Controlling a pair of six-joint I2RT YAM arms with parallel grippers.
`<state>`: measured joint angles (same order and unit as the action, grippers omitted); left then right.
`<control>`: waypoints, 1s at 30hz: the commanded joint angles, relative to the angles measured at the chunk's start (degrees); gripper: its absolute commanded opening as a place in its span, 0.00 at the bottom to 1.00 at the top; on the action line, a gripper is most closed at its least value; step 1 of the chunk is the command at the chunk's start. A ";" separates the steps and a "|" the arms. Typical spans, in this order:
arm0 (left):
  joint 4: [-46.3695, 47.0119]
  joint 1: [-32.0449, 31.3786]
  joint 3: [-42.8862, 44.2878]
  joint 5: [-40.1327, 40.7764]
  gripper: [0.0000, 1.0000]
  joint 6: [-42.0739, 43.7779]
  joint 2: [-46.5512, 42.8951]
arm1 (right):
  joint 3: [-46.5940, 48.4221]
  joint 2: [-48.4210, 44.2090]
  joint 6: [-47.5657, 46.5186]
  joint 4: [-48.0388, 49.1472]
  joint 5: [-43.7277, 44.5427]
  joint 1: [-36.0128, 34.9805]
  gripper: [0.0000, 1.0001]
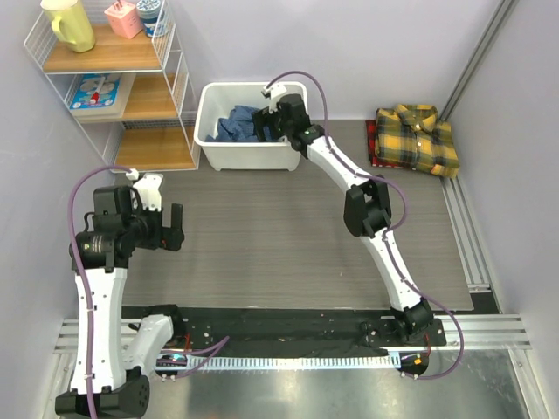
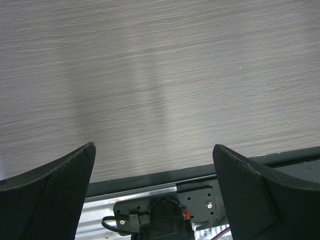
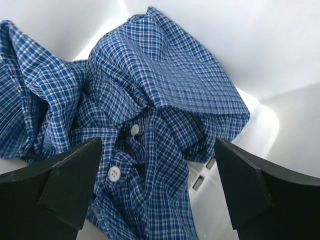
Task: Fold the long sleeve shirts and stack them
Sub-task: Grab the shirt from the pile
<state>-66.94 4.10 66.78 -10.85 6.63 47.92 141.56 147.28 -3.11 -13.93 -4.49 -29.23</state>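
Lower edge of the top view: both arm bases sit on the black rail (image 1: 288, 321). The left gripper (image 1: 172, 227) hangs over the grey wood-grain table (image 1: 262, 244) at left centre, jaws spread wide with nothing between them. The left wrist view shows only tabletop ahead of the fingers and the rail beneath them. The right arm reaches diagonally to upper centre, where the right gripper (image 3: 157, 142) is lowered into the white plastic bin (image 1: 249, 155). Its jaws are released and wide apart, grasping nothing. The fingertips sit close over the blue checked shirt (image 3: 165, 85); contact cannot be told. This shirt lies crumpled in the bin, with white buttons (image 3: 114, 173) showing at lower left of the right wrist view. The yellow plaid shirt (image 1: 419, 138) lies folded flat on the table at upper right, near the back wall and well apart from the bin, red showing at its left edge. At upper left, a wire shelf (image 1: 148, 150) carries a yellow pitcher (image 1: 70, 24) on its top board.
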 commanded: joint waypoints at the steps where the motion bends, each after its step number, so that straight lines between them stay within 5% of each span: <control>1: -1.27 0.12 2.12 1.45 1.00 1.19 -0.64 | 0.74 0.37 0.22 11.80 2.03 -0.38 1.00; 18: 0.05 1.79 1.68 4.52 1.00 2.16 0.07 | 4.60 13.20 -5.50 23.51 -1.83 -0.65 0.95; 21: 0.31 2.67 1.77 5.49 1.00 2.07 0.50 | 4.52 14.08 -6.64 25.71 -2.89 -0.65 0.81; 25: 0.58 3.81 2.03 5.58 1.00 1.98 0.94 | 4.52 14.44 -7.17 27.99 -3.24 -0.56 0.29; 27: 0.32 3.99 2.30 5.40 1.00 1.98 0.95 | 4.43 13.82 -7.17 28.35 -3.68 -0.65 0.21; 29: -0.03 3.99 2.30 5.58 1.00 1.98 1.03 | 3.65 12.25 -7.17 29.49 -3.25 -0.47 0.01; 30: -0.12 3.90 2.39 5.58 1.00 1.89 0.95 | 3.20 11.37 -6.56 29.84 -2.98 -0.39 0.01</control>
<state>-67.59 7.62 66.96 -5.76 8.03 49.10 145.82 158.19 -9.74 12.53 -6.90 -29.41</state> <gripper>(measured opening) 0.996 0.046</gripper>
